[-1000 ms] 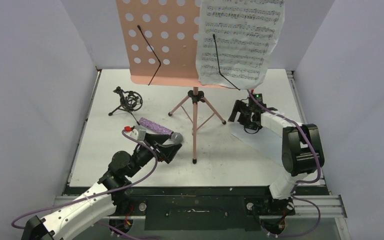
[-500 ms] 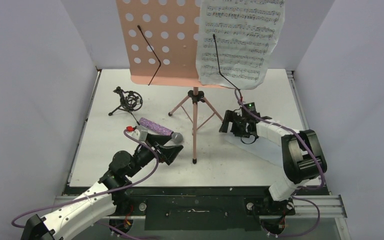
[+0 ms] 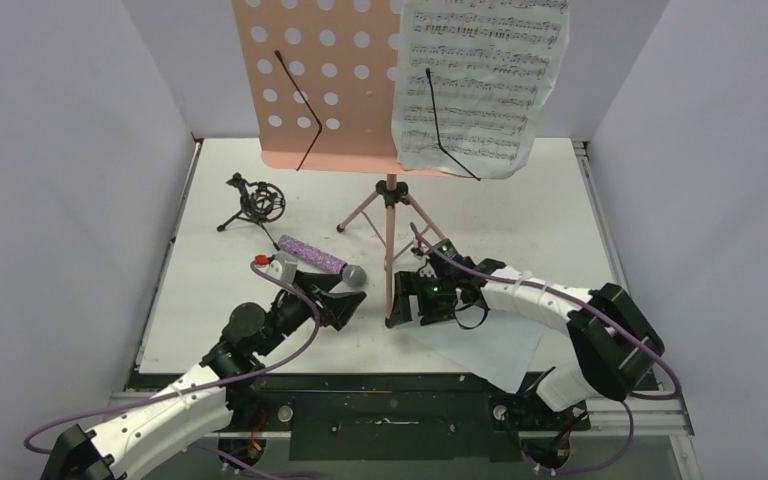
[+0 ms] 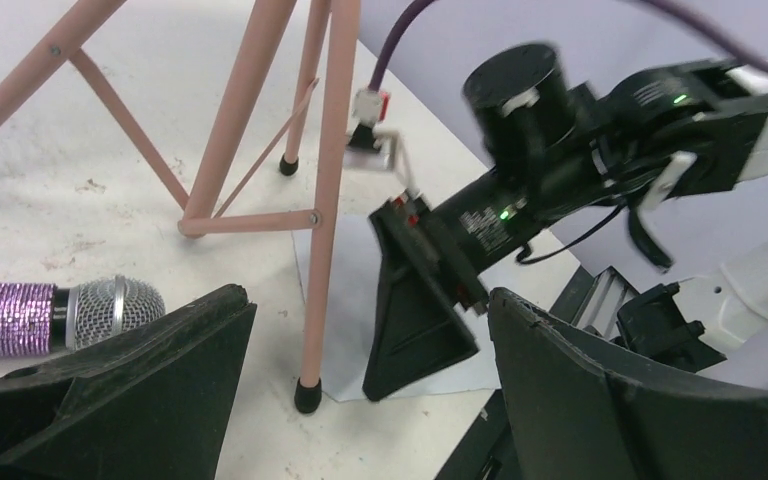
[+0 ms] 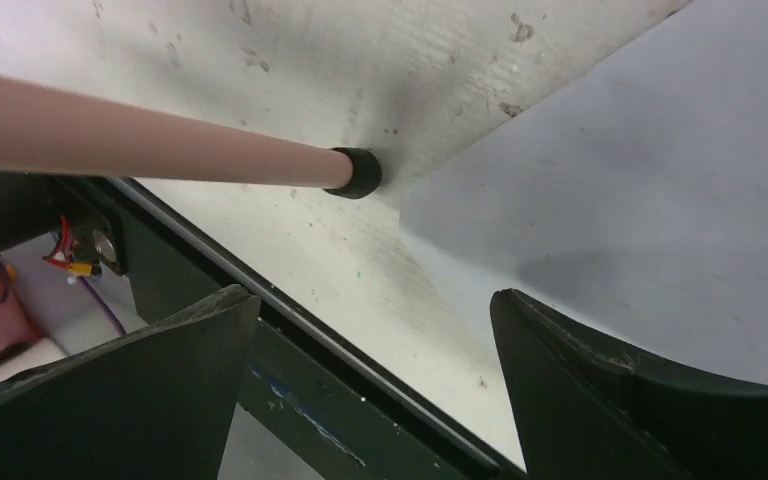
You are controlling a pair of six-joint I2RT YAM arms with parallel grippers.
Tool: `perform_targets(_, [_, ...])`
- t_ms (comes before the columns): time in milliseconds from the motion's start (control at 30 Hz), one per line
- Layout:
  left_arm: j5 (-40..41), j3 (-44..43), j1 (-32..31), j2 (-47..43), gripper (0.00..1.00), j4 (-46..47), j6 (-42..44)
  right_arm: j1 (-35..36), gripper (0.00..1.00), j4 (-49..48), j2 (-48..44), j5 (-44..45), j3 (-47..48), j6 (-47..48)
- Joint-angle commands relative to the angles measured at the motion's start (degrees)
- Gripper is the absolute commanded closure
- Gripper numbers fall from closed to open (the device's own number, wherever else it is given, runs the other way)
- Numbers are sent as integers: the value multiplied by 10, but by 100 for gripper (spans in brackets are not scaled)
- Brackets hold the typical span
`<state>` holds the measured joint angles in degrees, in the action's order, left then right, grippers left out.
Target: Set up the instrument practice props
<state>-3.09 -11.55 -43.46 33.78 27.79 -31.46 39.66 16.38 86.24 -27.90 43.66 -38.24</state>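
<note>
Top external shows the right gripper (image 3: 412, 298) spread, low over a sheet-music page (image 3: 495, 345) (perhaps touching it); left gripper (image 3: 345, 300) gapes empty beside the purple microphone (image 3: 312, 256).

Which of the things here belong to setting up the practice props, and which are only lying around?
Belong to the job:
pink music stand
sheet-music page on its desk
second page flat on the table
purple microphone
black mic holder

Only lying about:
no stray thing shows; apart from the arms, only the table and walls
</note>
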Motion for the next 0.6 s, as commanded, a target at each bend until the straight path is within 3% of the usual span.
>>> perform_targets(0, [23, 18, -2, -7, 13, 43, -19, 3, 10, 101, -66, 93, 91, 32])
perform_targets(233, [22, 27, -3, 7, 13, 51, -31, 2, 10, 97, -1, 224, 118, 106])
perform_targets(400, [4, 30, -4, 22, 13, 46, -38, 2, 10, 73, 58, 216, 90, 121])
perform_targets(567, [-4, 41, -5, 24, 13, 45, -51, 6, 10, 56, 58, 155, 47, 126])
